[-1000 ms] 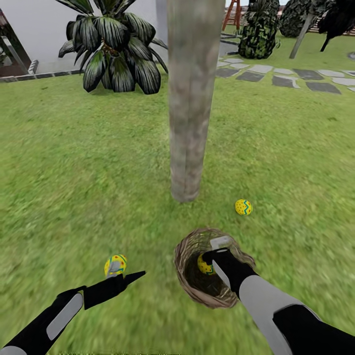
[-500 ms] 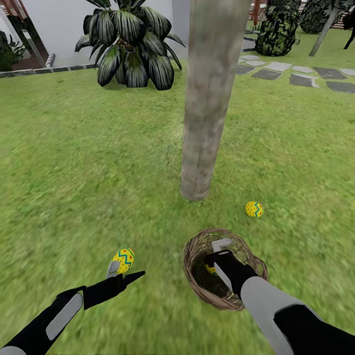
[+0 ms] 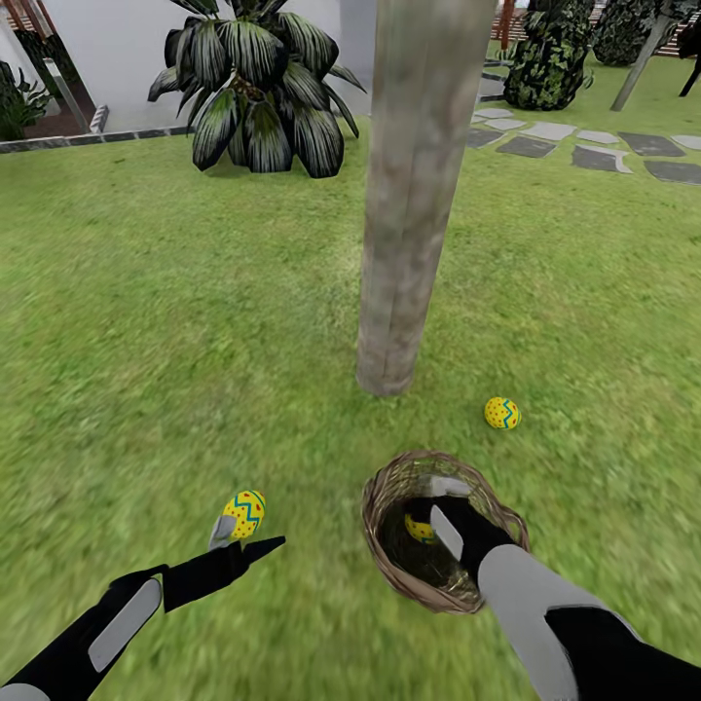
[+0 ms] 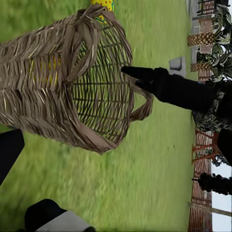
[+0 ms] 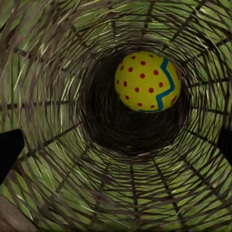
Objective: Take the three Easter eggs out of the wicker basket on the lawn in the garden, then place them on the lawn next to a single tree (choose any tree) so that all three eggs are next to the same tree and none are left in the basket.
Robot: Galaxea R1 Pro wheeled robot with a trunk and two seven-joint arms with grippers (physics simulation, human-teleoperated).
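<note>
We see one egg (image 5: 147, 82) lying loose deep in the basket (image 3: 389, 570), where our right claw (image 3: 435, 506) reaches in with fingers spread apart. Our left claw (image 3: 239, 540), open, hovers by a second egg (image 3: 243, 512) on the lawn (image 3: 175, 341). A third egg (image 3: 502, 413) lies near the tree trunk (image 3: 414, 214).

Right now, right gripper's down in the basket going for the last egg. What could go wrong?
1. The egg lies loose on the curved floor; the right gripper looks open, so its fingers may nudge the egg aside rather than pinch it.
2. The wicker basket is light and stands upright on the lawn; pushing or lifting may drag it along.
3. The left gripper sits beside a placed egg; any swing could roll it.
</note>
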